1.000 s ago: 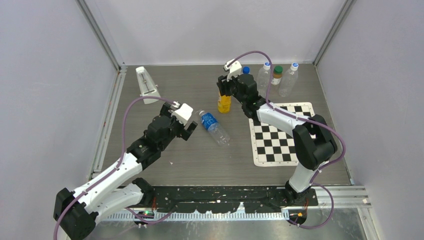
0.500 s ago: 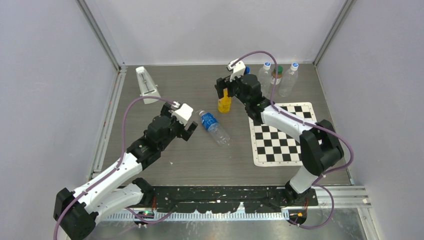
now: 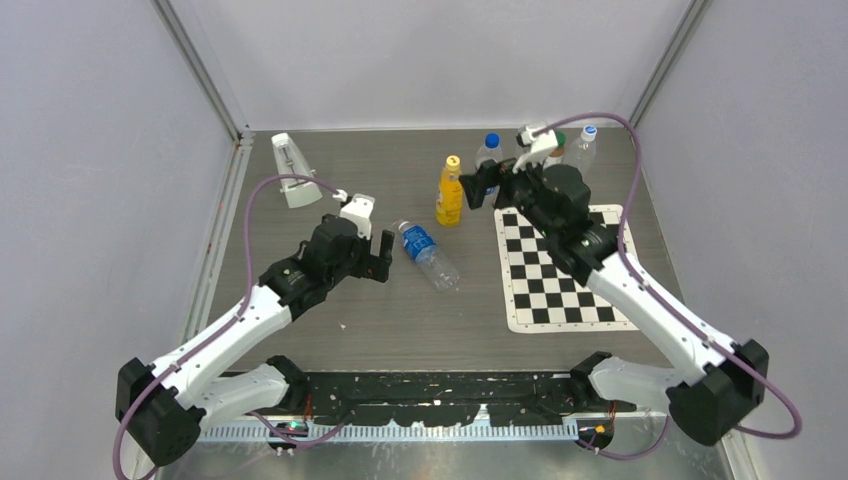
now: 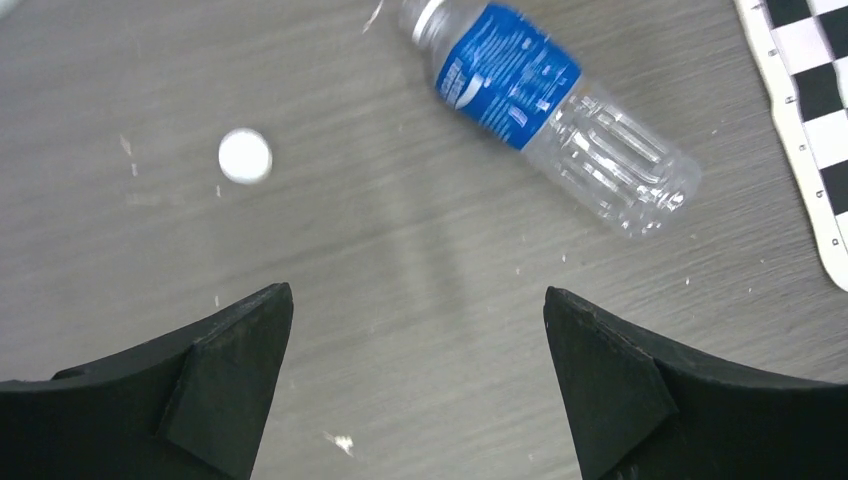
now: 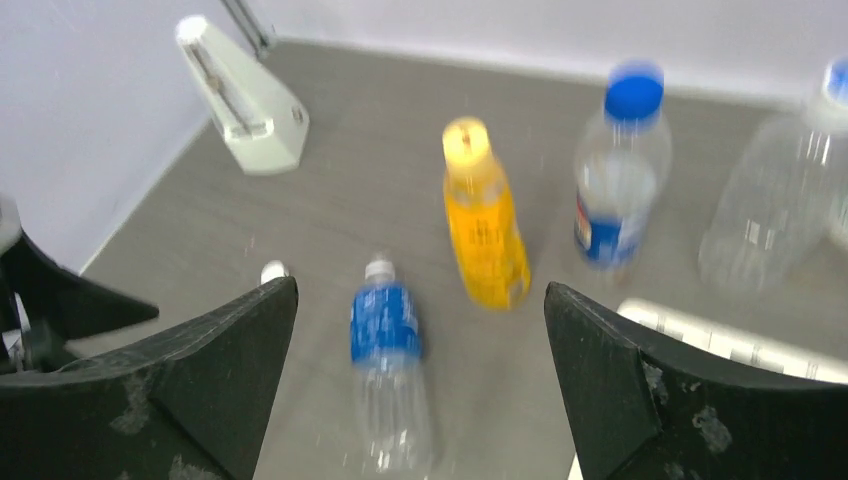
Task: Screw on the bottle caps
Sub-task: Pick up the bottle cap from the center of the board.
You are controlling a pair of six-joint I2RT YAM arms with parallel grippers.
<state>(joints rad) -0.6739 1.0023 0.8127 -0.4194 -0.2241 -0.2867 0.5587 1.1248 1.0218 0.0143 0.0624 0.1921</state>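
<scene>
The white cap [image 4: 245, 157] is lying loose on the table [image 4: 400, 250], ahead and left of the left gripper [image 4: 416, 292], which is gaping wide and empty. The uncapped bottle [image 4: 560, 120] is lying sideways, neck end nearest that cap. The right gripper [image 5: 420, 286], likewise spread empty, is hovering farther off.

My left arm [image 3: 235, 328] and right arm [image 3: 650, 300] are white, with black joints and purple cables [image 3: 605, 115]. My fingers [image 4: 225, 385] are black.
</scene>
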